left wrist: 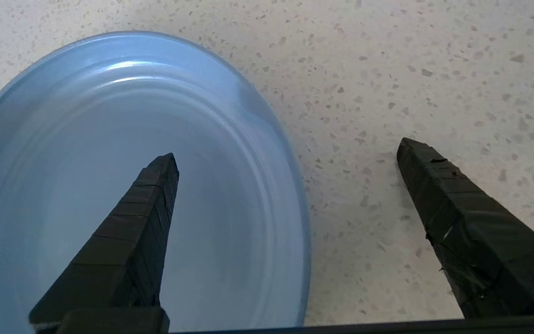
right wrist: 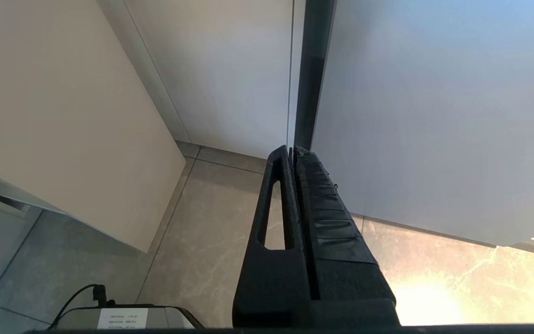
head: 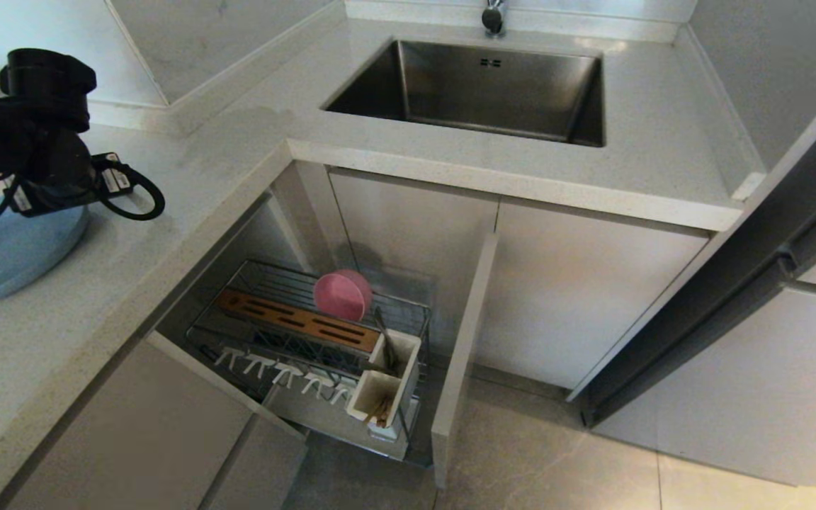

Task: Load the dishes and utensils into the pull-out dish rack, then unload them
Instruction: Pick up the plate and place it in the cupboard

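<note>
Black fingers [left wrist: 142, 218] of the left gripper [left wrist: 285, 153] gape wide astride the blue plate [left wrist: 86, 153] rim on the counter [left wrist: 410, 69]; next, lower and pinch it for the rack [head: 309, 333]; right gripper [right wrist: 292, 153] hangs closed, empty

So I'm looking down into a kitchen corner here. Pale speckled countertop [head: 188, 177] wraps around in an L, with a steel sink [head: 479, 88] sunk into the far run and a tap [head: 493, 15] just behind it. Walls [head: 224, 35] are plain light panels. Flat white cabinet doors [head: 578, 297] underneath, no handles I can see. Floor [head: 535, 460] is big grey tiles, and there's a bright warm patch of light [right wrist: 457, 287] on it.
</note>
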